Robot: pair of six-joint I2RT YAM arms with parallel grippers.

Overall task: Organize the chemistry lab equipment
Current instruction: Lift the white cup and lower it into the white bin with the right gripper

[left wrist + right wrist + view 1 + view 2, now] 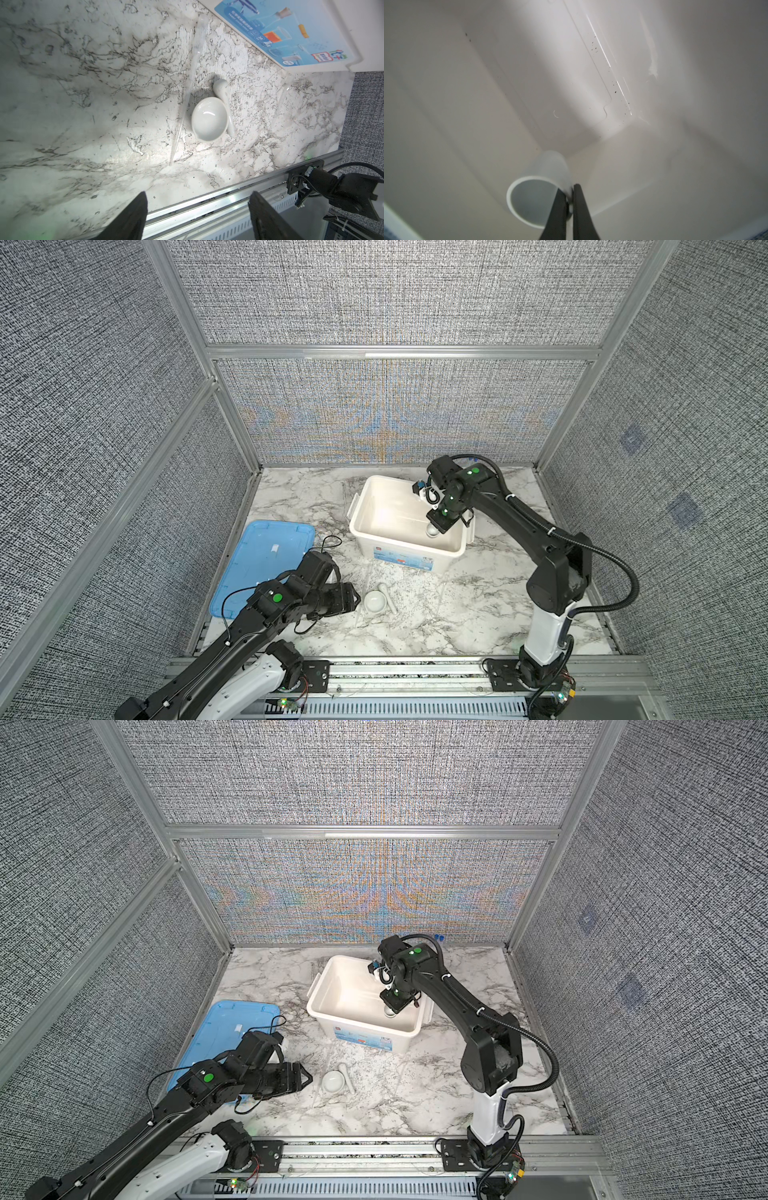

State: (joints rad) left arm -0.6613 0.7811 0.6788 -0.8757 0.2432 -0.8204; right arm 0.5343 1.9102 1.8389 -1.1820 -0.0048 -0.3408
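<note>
Placement is in hand: right gripper (572, 188) pinches the cup (548, 166) rim inside the tub (477, 83) and should next let go, while left gripper (197, 196), jaws wide, faces the mortar (208, 119).

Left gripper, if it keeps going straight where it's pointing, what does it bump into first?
Probably the small white mortar bowl: it sits straight ahead of the open left gripper. The thin clear rod lies just beside that line, so it might touch first.
</note>
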